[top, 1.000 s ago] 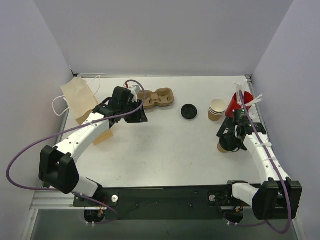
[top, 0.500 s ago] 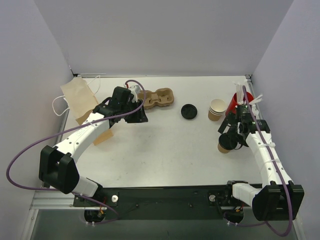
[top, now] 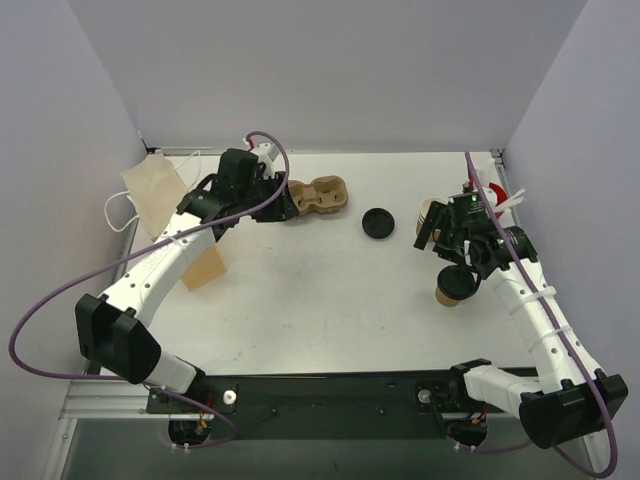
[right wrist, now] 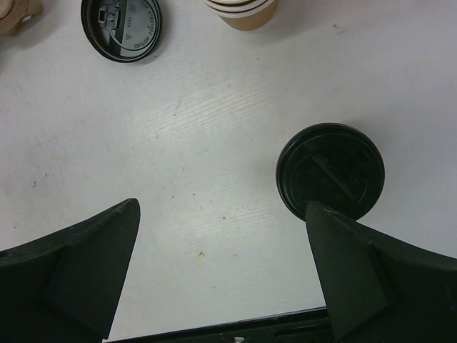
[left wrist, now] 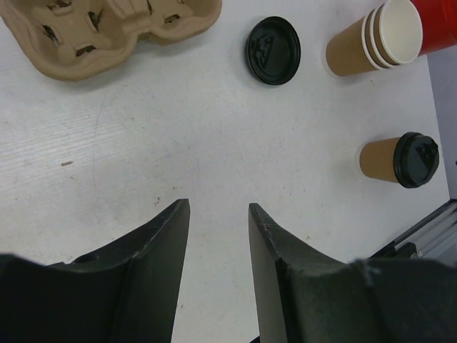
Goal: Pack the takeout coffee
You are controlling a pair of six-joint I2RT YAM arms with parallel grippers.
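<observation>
The takeout coffee (top: pixel 455 287), a tan-brown paper cup with a black lid on it, stands on the table's right side. It also shows in the left wrist view (left wrist: pixel 400 158) and from above in the right wrist view (right wrist: pixel 330 179). My right gripper (top: pixel 453 243) hangs open and empty above the table just behind the cup, its right finger (right wrist: pixel 371 279) beside the lid. My left gripper (top: pixel 283 205) is open and empty over the table, just in front of the brown pulp cup carrier (top: pixel 318 194); its fingers (left wrist: pixel 161 243) are only partly open.
A loose black lid (top: pixel 377 223) lies mid-table. A stack of pale lidless cups (top: pixel 433 218) and a red cup with white sticks (top: pixel 488 198) stand at the back right. A brown paper bag (top: pixel 155 195) with white handles lies at the left edge.
My right gripper has lifted off the lidded cup and moved back, open, leaving the cup standing. My left gripper has shifted slightly back and up, beside the carrier.
</observation>
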